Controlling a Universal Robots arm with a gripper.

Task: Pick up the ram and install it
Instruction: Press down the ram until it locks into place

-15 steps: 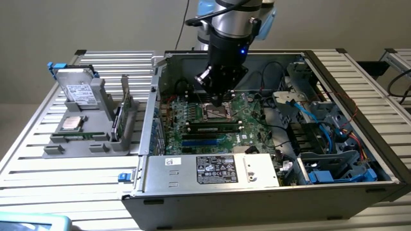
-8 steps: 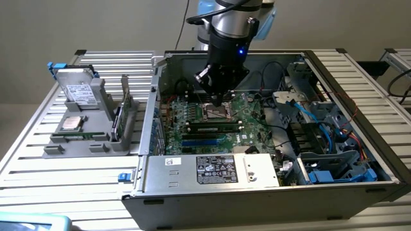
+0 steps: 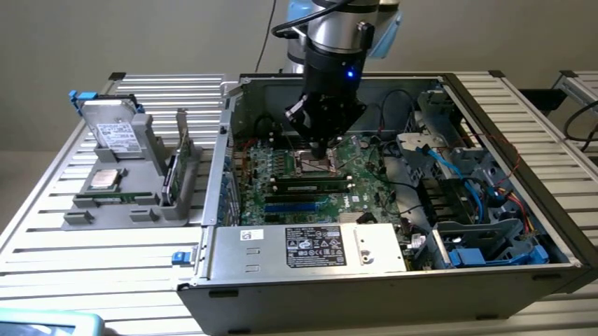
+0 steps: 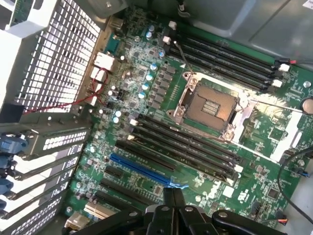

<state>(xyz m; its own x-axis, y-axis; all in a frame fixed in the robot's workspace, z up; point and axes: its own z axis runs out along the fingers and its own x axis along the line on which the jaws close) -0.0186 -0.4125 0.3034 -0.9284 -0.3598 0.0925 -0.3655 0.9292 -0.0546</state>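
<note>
The black two-fingered gripper on the silver arm hangs inside the open grey computer case, its fingers pressed together and holding nothing, just above the green motherboard near the square silver processor socket. The ram, a long narrow green stick with dark chips, already sits in a black slot on the board (below the socket in the exterior view), close to the gripper tip. A long blue slot lies beside the black ones. A grey parts holder stands outside the case, at the exterior view's left.
</note>
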